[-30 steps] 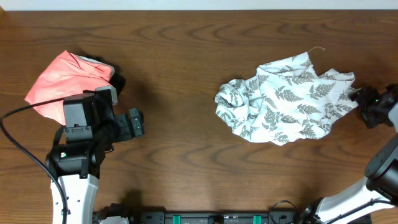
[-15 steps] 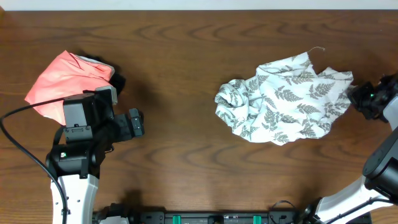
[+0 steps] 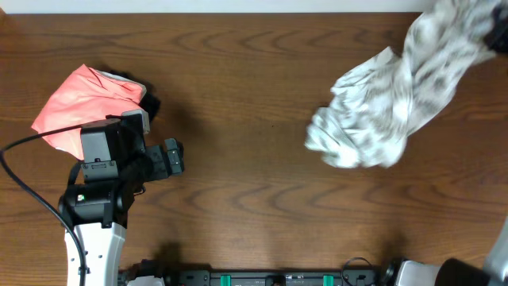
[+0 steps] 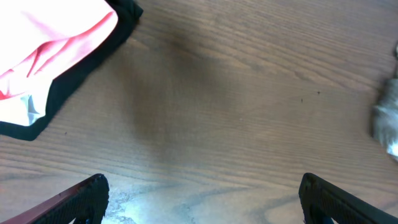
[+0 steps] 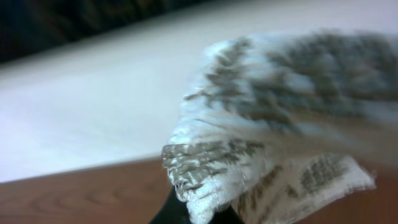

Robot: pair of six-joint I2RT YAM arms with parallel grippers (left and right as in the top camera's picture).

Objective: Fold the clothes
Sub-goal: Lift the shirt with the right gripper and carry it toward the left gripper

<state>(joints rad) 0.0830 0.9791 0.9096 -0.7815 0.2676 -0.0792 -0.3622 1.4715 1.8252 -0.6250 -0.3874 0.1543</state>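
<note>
One dress (image 3: 389, 103), white with grey-green fern print, is motion-blurred overhead, stretched from a bunched low end right of centre up to the table's (image 3: 254, 71) far right corner. There the right gripper (image 3: 498, 33) is clamped on it, while the left gripper (image 3: 171, 156) stands wide apart beside the coral garment (image 3: 83, 99) and black garment (image 3: 151, 102). Left wrist: fingers (image 4: 87, 199) spread wide over bare wood, gripping nothing, with a blur of dress at the right edge. Right wrist: jaws pinched tight on a fold of printed cloth hanging in front of the lens.
</note>
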